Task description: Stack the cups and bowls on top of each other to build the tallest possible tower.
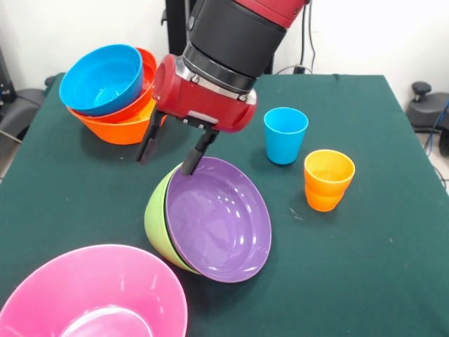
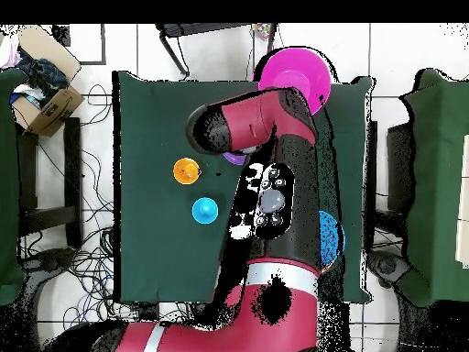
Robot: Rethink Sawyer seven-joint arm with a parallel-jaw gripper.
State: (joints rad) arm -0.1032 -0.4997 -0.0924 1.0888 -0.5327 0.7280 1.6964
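Hovering with my gripper (image 1: 170, 152) open, I had both fingers above the purple bowl (image 1: 219, 219), which sat tilted in the green bowl (image 1: 157, 210) mid-worktop (image 1: 365, 239), just below me.
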